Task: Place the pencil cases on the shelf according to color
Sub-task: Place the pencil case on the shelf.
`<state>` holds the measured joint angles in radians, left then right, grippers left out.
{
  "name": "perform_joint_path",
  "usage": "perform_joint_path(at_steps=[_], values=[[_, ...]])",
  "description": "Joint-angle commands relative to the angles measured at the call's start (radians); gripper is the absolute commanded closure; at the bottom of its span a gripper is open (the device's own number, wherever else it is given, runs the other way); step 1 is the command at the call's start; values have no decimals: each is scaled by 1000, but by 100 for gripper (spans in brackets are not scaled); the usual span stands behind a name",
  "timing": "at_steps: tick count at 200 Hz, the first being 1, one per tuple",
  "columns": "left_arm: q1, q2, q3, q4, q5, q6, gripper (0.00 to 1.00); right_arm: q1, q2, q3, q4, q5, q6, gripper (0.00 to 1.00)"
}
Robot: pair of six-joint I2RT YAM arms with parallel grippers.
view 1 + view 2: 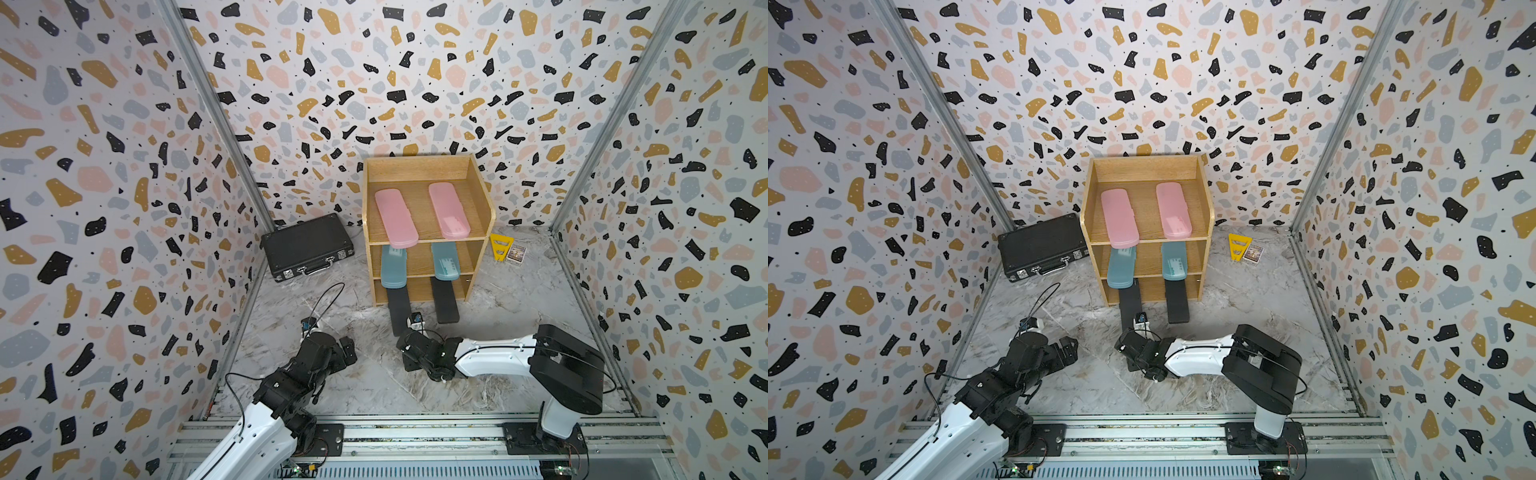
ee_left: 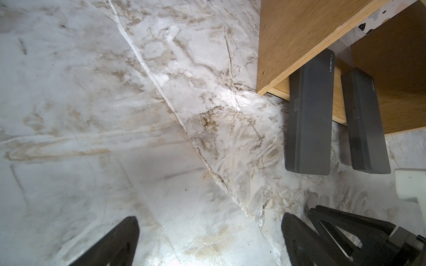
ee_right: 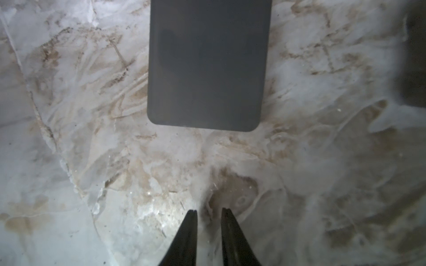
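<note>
Both empty: left hand (image 2: 209, 216) spread wide, right hand (image 3: 208, 209) closed near black case (image 3: 207, 64).

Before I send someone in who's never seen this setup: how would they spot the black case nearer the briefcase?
Find the wooden shelf at the back wall and look at its bottom tier, where two black cases poke out onto the marble. Yours is the black case on the briefcase side; it juts out farther than its twin.
</note>
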<state>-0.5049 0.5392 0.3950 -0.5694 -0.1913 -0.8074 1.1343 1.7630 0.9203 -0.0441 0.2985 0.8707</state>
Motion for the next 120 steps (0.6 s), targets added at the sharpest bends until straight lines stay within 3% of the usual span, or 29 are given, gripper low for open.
perform_joint_path(at_steps=[1,120], values=[[5,-8,7,0,-13,2,0,-22,10,37,52,-2,-14,76],[5,6,4,26,-17,10,0,-57,76,106,102,4,-52,76]])
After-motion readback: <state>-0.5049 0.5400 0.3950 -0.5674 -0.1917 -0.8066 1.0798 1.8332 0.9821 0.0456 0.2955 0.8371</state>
